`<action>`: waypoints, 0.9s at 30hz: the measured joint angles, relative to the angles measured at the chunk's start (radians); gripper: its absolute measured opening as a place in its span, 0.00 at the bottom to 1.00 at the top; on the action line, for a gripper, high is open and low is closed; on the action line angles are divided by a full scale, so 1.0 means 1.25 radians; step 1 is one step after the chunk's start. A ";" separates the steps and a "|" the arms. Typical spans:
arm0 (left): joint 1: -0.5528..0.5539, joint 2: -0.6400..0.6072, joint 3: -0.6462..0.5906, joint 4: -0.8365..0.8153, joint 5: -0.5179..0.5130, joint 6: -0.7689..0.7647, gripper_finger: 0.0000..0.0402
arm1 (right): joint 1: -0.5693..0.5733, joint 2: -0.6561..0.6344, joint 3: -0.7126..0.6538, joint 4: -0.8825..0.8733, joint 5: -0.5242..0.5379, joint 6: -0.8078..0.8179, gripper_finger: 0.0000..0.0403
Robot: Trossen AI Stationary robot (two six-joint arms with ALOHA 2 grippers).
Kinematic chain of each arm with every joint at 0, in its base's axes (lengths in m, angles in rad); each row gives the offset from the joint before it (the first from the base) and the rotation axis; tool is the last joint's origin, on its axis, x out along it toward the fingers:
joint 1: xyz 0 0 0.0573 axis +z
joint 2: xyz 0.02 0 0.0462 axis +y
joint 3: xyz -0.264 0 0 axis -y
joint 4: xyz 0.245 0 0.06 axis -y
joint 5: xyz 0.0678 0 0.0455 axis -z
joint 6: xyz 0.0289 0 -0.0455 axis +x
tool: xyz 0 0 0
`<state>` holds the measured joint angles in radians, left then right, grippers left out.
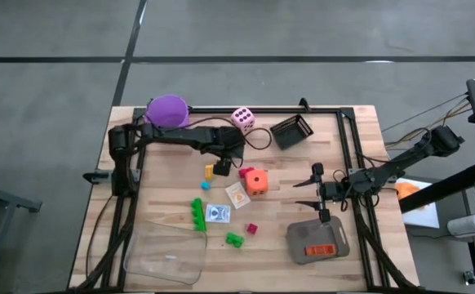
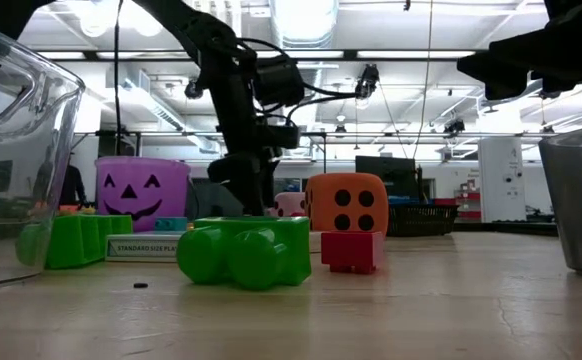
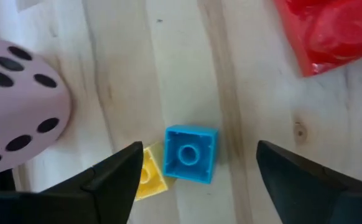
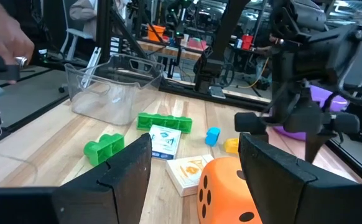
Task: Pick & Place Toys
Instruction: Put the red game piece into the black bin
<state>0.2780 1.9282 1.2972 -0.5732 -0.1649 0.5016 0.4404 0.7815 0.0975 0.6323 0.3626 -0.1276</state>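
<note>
My left gripper (image 1: 220, 169) (image 3: 198, 148) hangs open over the table's middle, pointing steeply down. A small blue brick (image 3: 190, 154) (image 1: 206, 185) lies flat on the wood between its fingers, apart from both. A yellow brick (image 3: 148, 175) (image 1: 209, 171) lies against the blue one. A pink die (image 3: 16, 112) (image 1: 242, 119) and a red brick (image 3: 330, 31) (image 1: 244, 173) sit close by. The orange die (image 1: 256, 181) (image 4: 227, 186) stands beside the red brick. My right gripper (image 1: 317, 193) (image 4: 194, 143) waits open at the right, level, with nothing between its fingers.
A purple bucket (image 1: 168, 110) stands at the far left and a black basket (image 1: 290, 131) at the far middle. Two card packs (image 1: 237, 194) (image 1: 217, 214), green bricks (image 1: 197, 214) (image 1: 234, 239) and a small red brick (image 1: 252, 229) lie nearer. A clear tub (image 1: 168, 253) and grey tray (image 1: 317, 242) sit at the near edge.
</note>
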 joint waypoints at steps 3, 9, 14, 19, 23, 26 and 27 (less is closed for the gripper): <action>0.016 0.000 0.000 0.000 0.001 -0.005 0.79 | 0.000 0.001 0.000 0.000 0.000 0.000 0.59; 0.042 0.000 -0.006 0.005 0.027 -0.008 0.73 | -0.002 0.002 0.000 0.000 0.002 0.000 0.59; 0.043 0.000 -0.007 0.005 0.039 -0.024 0.70 | -0.002 0.002 0.000 0.000 0.002 -0.001 0.59; 0.032 -0.001 -0.006 0.003 0.040 -0.024 0.70 | -0.002 0.002 0.000 0.000 0.002 -0.002 0.59; 0.011 0.001 -0.012 0.002 0.048 0.002 0.70 | -0.002 0.002 0.000 0.000 0.002 -0.002 0.59; 0.005 0.004 -0.023 -0.003 0.057 -0.005 0.70 | -0.002 0.003 -0.001 0.000 0.002 -0.002 0.59; 0.004 0.004 -0.023 -0.012 0.063 -0.010 0.70 | -0.002 0.004 -0.001 0.000 0.002 -0.002 0.59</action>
<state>0.2829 1.9327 1.2682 -0.5877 -0.0856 0.4894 0.4374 0.7864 0.0967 0.6323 0.3653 -0.1303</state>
